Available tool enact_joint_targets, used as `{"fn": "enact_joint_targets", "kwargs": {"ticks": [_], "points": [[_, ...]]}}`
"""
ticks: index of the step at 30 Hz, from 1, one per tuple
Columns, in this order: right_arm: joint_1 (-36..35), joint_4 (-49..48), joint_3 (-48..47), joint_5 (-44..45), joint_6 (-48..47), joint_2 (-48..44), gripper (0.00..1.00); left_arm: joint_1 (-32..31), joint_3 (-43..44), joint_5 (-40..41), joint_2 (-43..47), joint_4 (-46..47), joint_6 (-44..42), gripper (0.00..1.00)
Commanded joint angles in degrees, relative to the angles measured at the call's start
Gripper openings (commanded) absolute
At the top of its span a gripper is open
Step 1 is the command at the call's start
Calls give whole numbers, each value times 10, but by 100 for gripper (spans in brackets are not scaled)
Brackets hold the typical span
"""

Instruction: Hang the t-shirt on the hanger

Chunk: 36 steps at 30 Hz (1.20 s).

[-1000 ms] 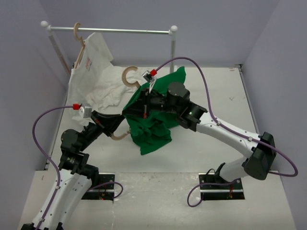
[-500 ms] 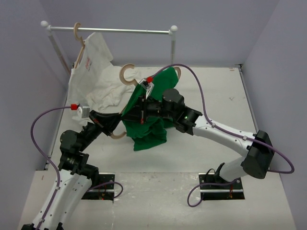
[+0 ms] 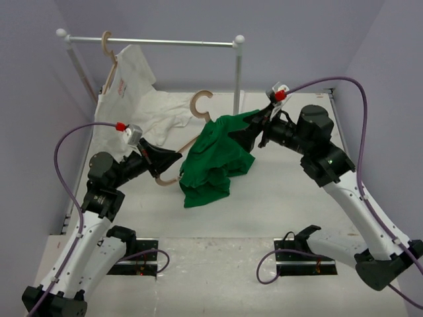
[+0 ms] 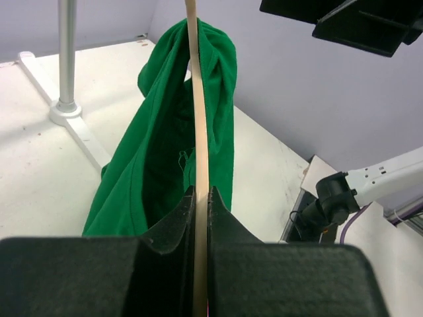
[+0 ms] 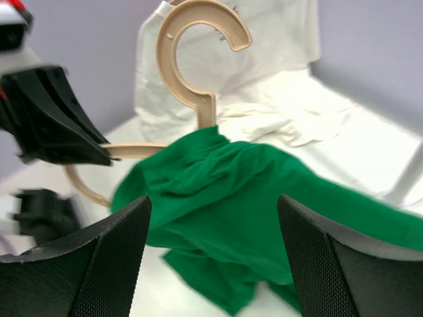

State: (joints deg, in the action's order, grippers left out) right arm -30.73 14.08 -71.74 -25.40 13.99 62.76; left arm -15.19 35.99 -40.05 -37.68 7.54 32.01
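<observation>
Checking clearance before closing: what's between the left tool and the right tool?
The green t-shirt, bunched over the wooden hanger that the left tool clamps, fills that stretch. The right tool is open, facing it. The top view shows it best.

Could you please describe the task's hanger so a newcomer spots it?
From the clothes rail at the back, look just in front. The hanger is pinched in the left claw, green t-shirt bunched over it; its twin hangs on the rail wearing a white shirt.

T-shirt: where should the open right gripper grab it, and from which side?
Probably the bunched ridge of the t-shirt by the hanger neck, from the right gripper's side: it stands off the table, and the left gripper clamps the opposite arm.
</observation>
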Motion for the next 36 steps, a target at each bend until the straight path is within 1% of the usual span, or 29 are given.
{"fn": "enact_joint_targets", "kwargs": {"ticks": [1, 3, 5, 7, 9, 11, 14, 16, 19, 22, 23, 26, 27, 29, 30, 31, 32, 33, 34, 35, 36], "points": [[4, 93, -11, 66, -253, -3, 78, -3, 55, -65, -16, 27, -28, 0], [13, 92, -7, 23, -343, -8, 77, -3, 65, -84, -21, 26, -44, 0], [23, 99, -22, -23, -397, 1, 77, -3, 69, -100, -19, 25, -62, 0], [36, 126, -52, -67, -422, 21, 77, -3, 69, -110, -8, 24, -73, 0], [48, 189, -110, -125, -452, 47, 76, -3, 68, -124, 1, 26, -80, 0], [58, 237, -154, -148, -463, 78, 74, -4, 68, -140, 10, 30, -85, 0], [59, 338, -223, -223, -512, 133, 64, -4, 70, -164, 21, 41, -88, 0], [59, 401, -263, -253, -529, 168, 61, -4, 71, -171, 23, 53, -87, 0], [60, 448, -287, -299, -554, 198, 58, -4, 84, -164, 19, 55, -93, 0], [59, 480, -297, -324, -574, 209, 53, -4, 108, -156, 6, 55, -94, 0], [59, 486, -298, -333, -580, 210, 50, -4, 115, -157, 3, 55, -95, 0], [59, 498, -301, -341, -602, 206, 5, -4, 132, -143, -10, 51, -106, 0], [60, 492, -298, -334, -600, 204, 0, -4, 140, -129, -14, 46, -108, 0], [61, 461, -286, -318, -587, 195, 0, -4, 158, -90, -28, 24, -115, 0], [61, 439, -277, -301, -567, 186, 0, -4, 168, -73, -36, 10, -116, 2], [60, 415, -265, -282, -548, 177, 0, -4, 177, -53, -43, -1, -113, 10], [61, 377, -245, -265, -535, 169, 0, -4, 185, -16, -47, -9, -106, 26], [62, 351, -229, -254, -525, 161, 0, -4, 189, 11, -49, -12, -100, 37], [64, 332, -216, -247, -515, 153, 0, -4, 191, 31, -49, -13, -94, 43], [68, 312, -203, -246, -508, 144, 0, -4, 188, 63, -45, -13, -85, 76], [73, 291, -190, -245, -501, 137, 0, -4, 183, 98, -39, -12, -76, 100]]}}
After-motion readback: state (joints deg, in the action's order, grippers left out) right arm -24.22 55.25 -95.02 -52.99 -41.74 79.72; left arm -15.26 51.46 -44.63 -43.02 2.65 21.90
